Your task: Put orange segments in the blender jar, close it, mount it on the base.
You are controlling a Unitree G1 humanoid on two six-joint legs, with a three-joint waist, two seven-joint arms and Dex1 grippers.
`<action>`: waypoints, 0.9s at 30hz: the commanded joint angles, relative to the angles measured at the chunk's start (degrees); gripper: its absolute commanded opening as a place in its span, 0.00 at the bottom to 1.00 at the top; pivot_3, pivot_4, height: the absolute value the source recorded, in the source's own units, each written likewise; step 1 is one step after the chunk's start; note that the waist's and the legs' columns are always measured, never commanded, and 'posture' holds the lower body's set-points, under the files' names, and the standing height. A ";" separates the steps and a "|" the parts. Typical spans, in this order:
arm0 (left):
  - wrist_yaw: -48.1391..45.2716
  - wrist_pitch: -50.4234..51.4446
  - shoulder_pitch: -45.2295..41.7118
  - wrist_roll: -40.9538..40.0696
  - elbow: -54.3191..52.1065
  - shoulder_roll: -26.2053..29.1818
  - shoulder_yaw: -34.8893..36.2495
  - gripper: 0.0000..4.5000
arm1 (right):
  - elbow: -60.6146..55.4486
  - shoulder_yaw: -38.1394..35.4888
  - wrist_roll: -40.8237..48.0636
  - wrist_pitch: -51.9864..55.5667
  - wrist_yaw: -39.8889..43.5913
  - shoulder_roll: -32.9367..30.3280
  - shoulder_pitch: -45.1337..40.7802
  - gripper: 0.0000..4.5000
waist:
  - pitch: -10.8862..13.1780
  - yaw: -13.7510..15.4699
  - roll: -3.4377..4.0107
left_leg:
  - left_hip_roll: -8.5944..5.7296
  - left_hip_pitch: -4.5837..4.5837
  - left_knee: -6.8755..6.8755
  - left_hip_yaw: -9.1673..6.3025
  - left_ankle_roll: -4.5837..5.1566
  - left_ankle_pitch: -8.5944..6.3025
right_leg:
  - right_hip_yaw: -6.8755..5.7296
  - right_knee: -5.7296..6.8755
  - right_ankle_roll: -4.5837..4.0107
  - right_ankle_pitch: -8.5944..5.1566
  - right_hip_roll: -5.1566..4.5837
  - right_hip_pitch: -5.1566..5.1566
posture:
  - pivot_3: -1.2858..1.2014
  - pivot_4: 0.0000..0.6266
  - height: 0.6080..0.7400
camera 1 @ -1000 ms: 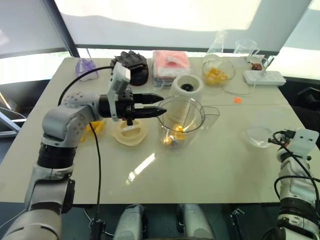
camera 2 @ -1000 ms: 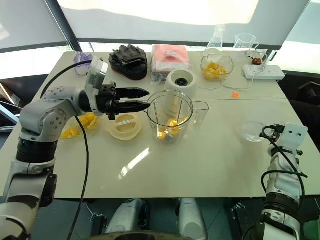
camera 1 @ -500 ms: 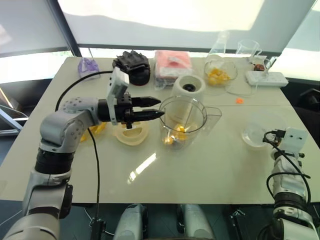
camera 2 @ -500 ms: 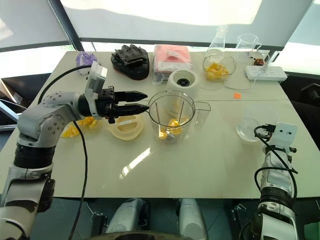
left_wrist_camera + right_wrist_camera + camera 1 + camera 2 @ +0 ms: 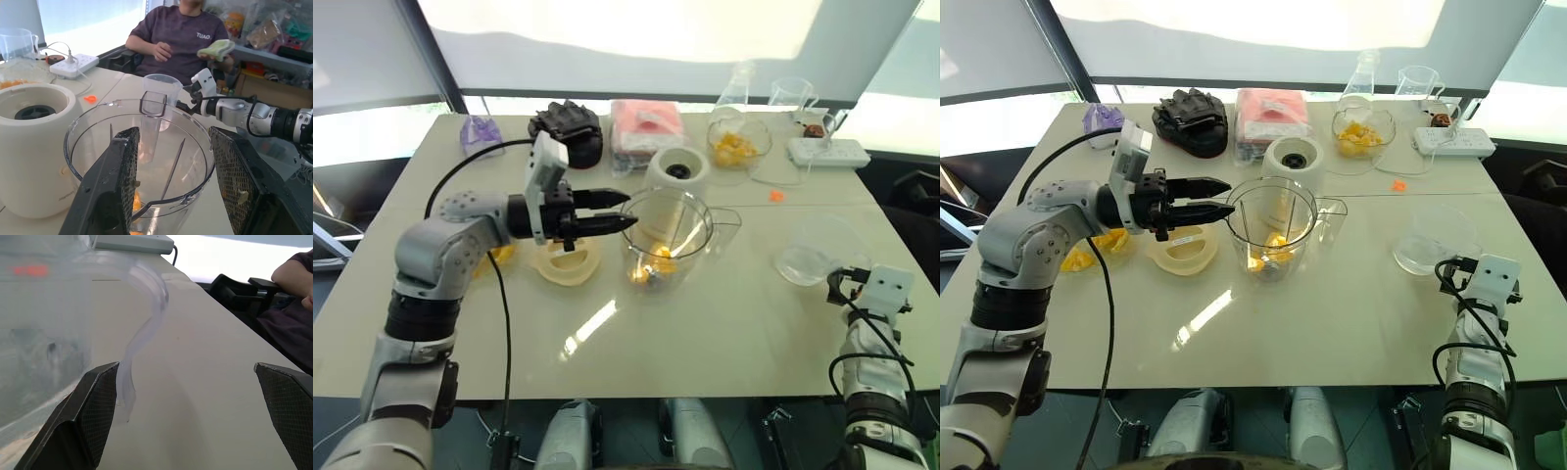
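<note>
A: Where is the jar [image 5: 668, 238] placed, and what is in it?

B: It is stood upright mid-table, just in front of the base [image 5: 678, 172], with the cream lid [image 5: 567, 260] lying flat beside it. A few segments [image 5: 656, 264] are seen at its narrow bottom; more are heaped in a glass bowl [image 5: 740, 147] at the far side.

A: How are the grippers set?

B: The left gripper [image 5: 615, 211] is held level at the jar's rim, its fingers [image 5: 113, 182] parted about halfway and nothing held between them; in the left wrist view the near wall is framed by them. The right gripper [image 5: 195, 416] is spread wide and empty, with the handle of a clear beaker [image 5: 1427, 242] just beside one finger; whether it is touched cannot quite be told.

A: How should the jar be expected to handle?

B: It is judged light and stiff, being thin clear plastic, but smooth and likely slippery. Tipping is made likely by the wide top over a narrow foot, so a push at the rim should be avoided. The side handle [image 5: 728, 219] is probably the best hold; failing that, the wall could be pinched at the rim. The segments are judged soft and wet, and should be squeezed lightly.
</note>
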 commanded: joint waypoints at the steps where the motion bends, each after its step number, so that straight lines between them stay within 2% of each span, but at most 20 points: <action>1: 0.01 -0.97 -0.14 -0.35 -1.08 -0.02 0.83 0.52 | -3.62 -0.20 0.28 -0.09 -0.56 0.22 1.40 1.00 | 0.00 0.24 0.00 | 0.00 0.00 0.00 0.00 0.00 0.00 | 0.00 0.00 0.00 0.00 0.00 0.00 | 0.52 0.24 1.00; 10: 0.30 -1.46 0.08 -0.08 -0.11 0.21 1.44 0.52 | -11.85 -0.85 1.05 0.55 -0.46 1.63 7.04 1.00 | 0.00 0.45 0.00 | 0.01 -0.01 0.00 -0.01 0.00 0.00 | 0.00 -0.01 -0.02 -0.01 -0.01 0.00 | 0.52 0.24 1.00; 16: 0.28 -1.87 0.15 0.14 0.65 0.65 1.75 0.52 | -21.13 -1.82 1.90 2.95 -1.05 3.12 12.39 1.00 | 0.00 0.50 0.00 | 0.05 -0.01 0.00 -0.02 0.00 0.00 | 0.00 -0.02 -0.16 -0.10 -0.01 0.00 | 0.52 0.24 1.00; 19: 0.17 -2.63 -0.03 0.80 1.86 1.35 2.19 0.52 | -30.67 -3.47 3.18 5.28 -0.75 3.68 17.42 1.00 | -0.02 0.60 0.04 | 0.05 -0.01 0.00 -0.02 0.00 0.00 | 0.00 -0.01 -0.18 -0.11 -0.02 0.00 | 0.52 0.24 1.00; 23: -0.51 -3.07 -0.61 0.93 3.74 2.43 3.07 0.52 | -44.08 -6.14 8.84 9.90 2.35 3.99 24.00 1.00 | -0.02 0.69 0.01 | 0.08 -0.03 -0.01 -0.07 0.00 0.00 | -0.02 -0.01 -0.16 -0.12 0.00 -0.01 | 0.52 0.24 1.00; 27: -1.61 -3.39 -2.12 1.45 7.17 4.01 4.14 0.52 | -56.64 -12.99 21.47 16.17 7.39 2.28 29.67 1.00 | -0.02 0.70 0.01 | 0.08 -0.01 0.01 -0.06 0.00 0.00 | -0.01 -0.02 -0.18 -0.13 0.00 0.02 | 0.52 0.24 1.00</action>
